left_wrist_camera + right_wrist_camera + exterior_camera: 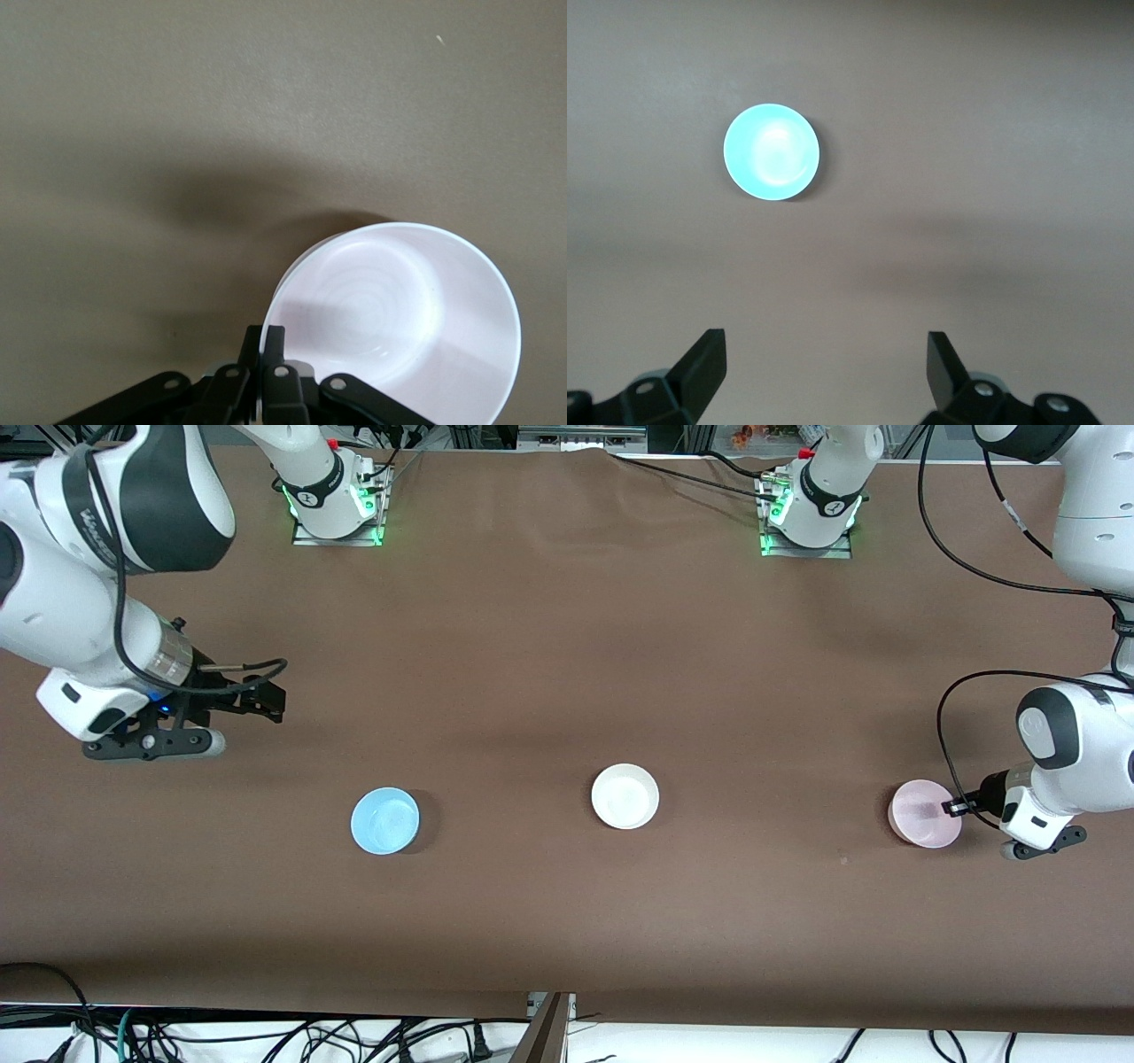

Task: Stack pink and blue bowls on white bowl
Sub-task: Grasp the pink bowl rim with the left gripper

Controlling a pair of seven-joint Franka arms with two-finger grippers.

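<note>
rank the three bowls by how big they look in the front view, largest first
No clear ranking: all three look about alike.
1. pink bowl, perhaps a shade widest, with the left pincer shut on its rim
2. blue bowl and white bowl, too close to separate
</note>
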